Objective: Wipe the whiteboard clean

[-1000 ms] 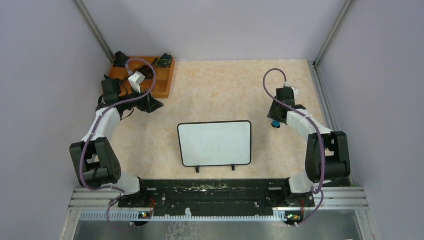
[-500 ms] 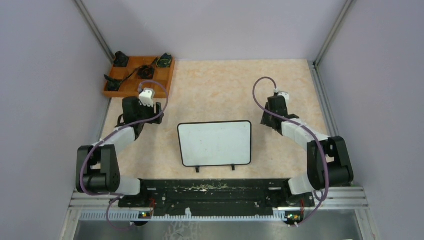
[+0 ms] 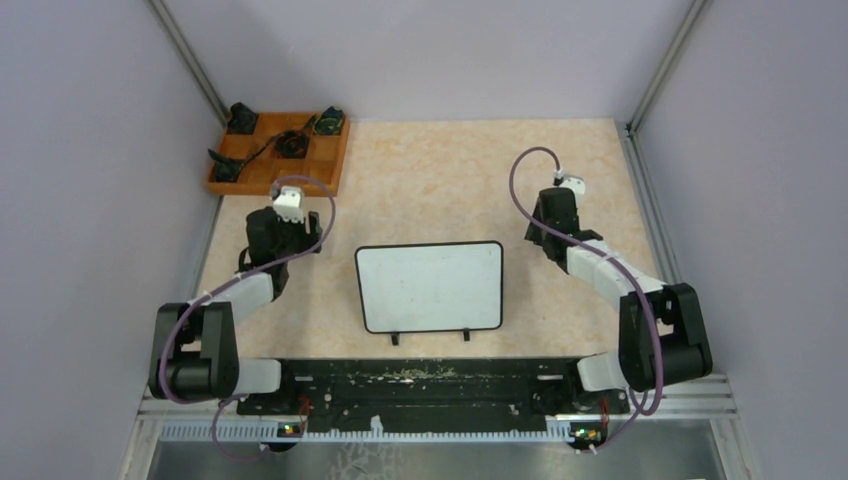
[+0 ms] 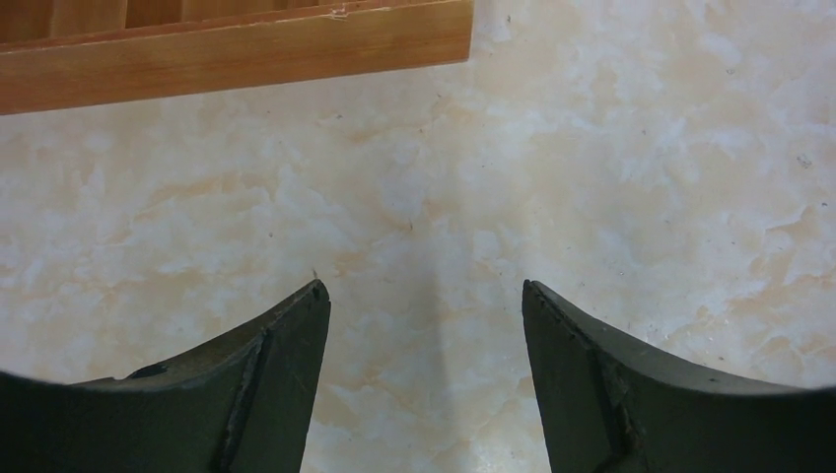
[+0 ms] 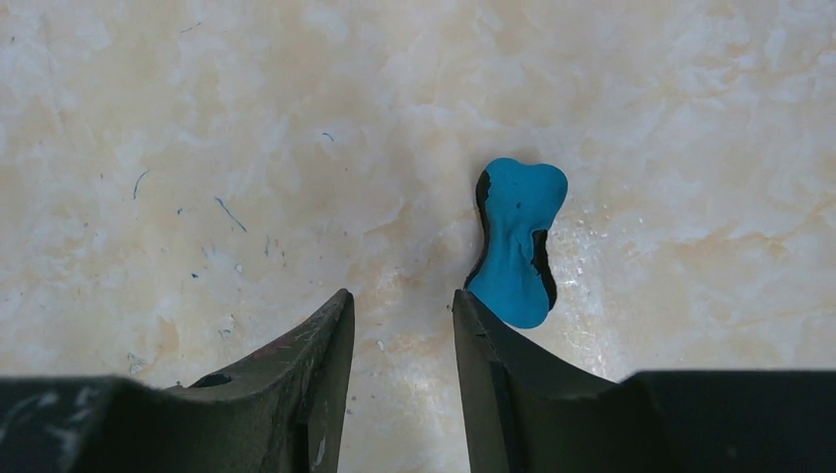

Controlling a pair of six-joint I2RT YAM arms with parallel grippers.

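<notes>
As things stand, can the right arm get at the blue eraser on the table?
Probably yes. The blue eraser lies loose just beyond the right gripper, slightly aside of its open jaws; nothing blocks it.

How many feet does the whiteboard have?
2. Both stick out from the near edge of the whiteboard: the left foot and the right foot. The whole frame is in view, so none seem hidden.

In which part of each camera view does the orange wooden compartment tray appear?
Top external: the orange wooden compartment tray lies in the upper left.
Left wrist: its side wall runs along the top edge, left part.
Right wrist: not in view.
Shared landmark: the beige marbled tabletop.
</notes>
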